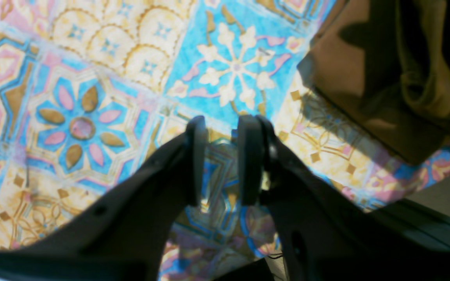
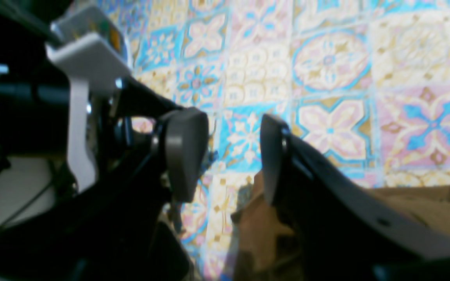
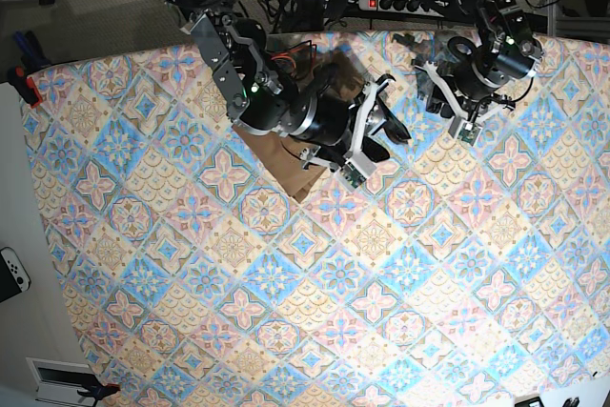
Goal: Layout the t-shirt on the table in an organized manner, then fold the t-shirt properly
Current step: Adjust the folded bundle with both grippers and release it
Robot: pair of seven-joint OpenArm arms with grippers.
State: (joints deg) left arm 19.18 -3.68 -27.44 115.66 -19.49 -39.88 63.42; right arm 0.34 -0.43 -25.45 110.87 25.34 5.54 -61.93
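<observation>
The table [image 3: 286,312] is filling most of the base view, spreading wide under a pastel cloth of blue, pink and cream tiles with diamond and flower motifs, and most of its patterned top is lying bare. The t-shirt [image 3: 295,164], plain tan-brown, is sitting bunched near the far edge of the table, largely hidden beneath the right arm reaching over it. Beyond that far edge a grey floor is showing, with a tangle of black cables and a power strip [image 3: 391,2] lying on it; a white game controller [image 3: 11,272] is resting off the near-left side of the table. The right gripper [image 2: 229,156] is hovering over the cloth's edge with its jaws standing apart and nothing between them, tan fabric showing just below its fingers. The left gripper [image 1: 222,160] is hanging well apart from the garment, over bare tiles on the other side of the base view; its jaws are parted by a narrow gap, gripping nothing, with the t-shirt's rumpled corner lying off to its upper right in the wrist view
</observation>
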